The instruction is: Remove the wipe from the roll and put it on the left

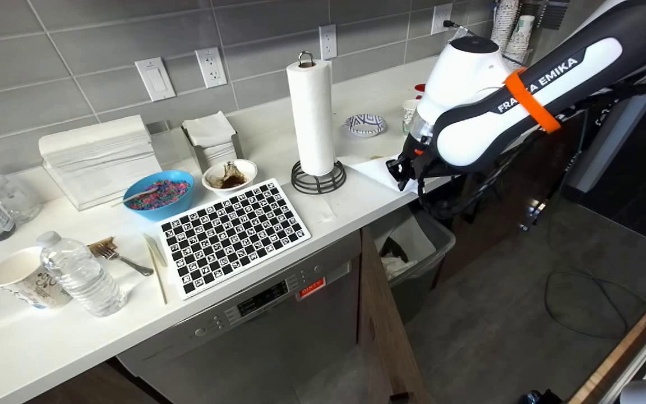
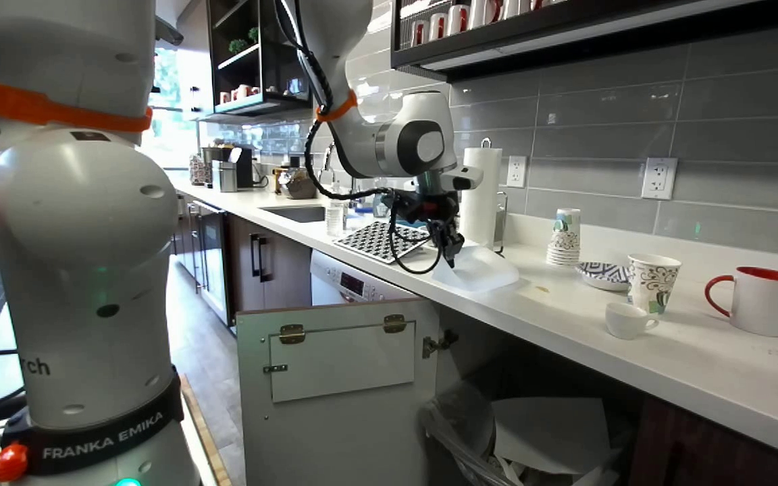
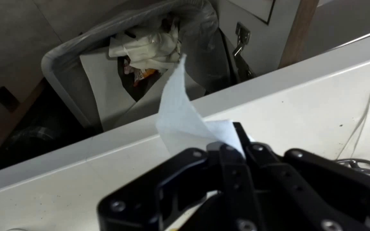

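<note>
The roll (image 1: 312, 118) stands upright on its dark wire base on the counter; it also shows in an exterior view (image 2: 480, 196). In the wrist view only part of its base (image 3: 361, 166) shows at the right edge. My gripper (image 1: 402, 178) is beside the roll, low over the counter's front part. In the wrist view its fingers (image 3: 233, 144) are shut on the wipe (image 3: 185, 118), a thin white sheet with one corner curling up. The wipe spreads over the counter between gripper and roll in both exterior views (image 1: 373, 170) (image 2: 480, 270). I cannot tell whether it touches the roll.
A lined trash bin (image 3: 59, 57) stands below the counter edge by an open cabinet door (image 2: 335, 405). A checkered board (image 1: 236, 235), blue bowl (image 1: 160, 207) and white bowl (image 1: 247, 171) lie beyond the roll. A patterned dish (image 1: 365, 124) and cups (image 2: 652, 280) stand opposite.
</note>
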{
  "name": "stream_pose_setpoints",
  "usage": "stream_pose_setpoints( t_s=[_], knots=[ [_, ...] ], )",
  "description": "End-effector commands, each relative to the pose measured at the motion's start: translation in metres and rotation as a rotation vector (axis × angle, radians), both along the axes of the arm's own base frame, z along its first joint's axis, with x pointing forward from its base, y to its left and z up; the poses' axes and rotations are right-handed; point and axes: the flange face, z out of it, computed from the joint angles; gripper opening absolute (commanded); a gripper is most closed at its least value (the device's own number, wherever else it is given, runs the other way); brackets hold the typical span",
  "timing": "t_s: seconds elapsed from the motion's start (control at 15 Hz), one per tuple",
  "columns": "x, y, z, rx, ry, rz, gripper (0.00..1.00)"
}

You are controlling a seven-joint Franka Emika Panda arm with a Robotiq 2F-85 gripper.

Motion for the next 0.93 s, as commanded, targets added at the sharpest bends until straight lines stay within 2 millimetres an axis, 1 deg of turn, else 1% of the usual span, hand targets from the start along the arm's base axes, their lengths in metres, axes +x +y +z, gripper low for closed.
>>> stream_pose_setpoints(
  t_s=[0.0, 0.33, 0.47, 0.6, 0.87],
  knots=[
    [-0.012, -0.001, -0.006, 0.019, 0.073, -0.011, 0.00],
    [-0.020, 0.000, -0.013, 0.030, 0.153, -0.005, 0.00],
    [-0.025, -0.002, -0.012, 0.027, 0.186, 0.006, 0.00],
    [-0.029, -0.004, -0.008, 0.018, 0.206, 0.015, 0.00],
    [-0.044, -0.003, 0.016, 0.005, 0.249, 0.110, 0.00]
  ],
)
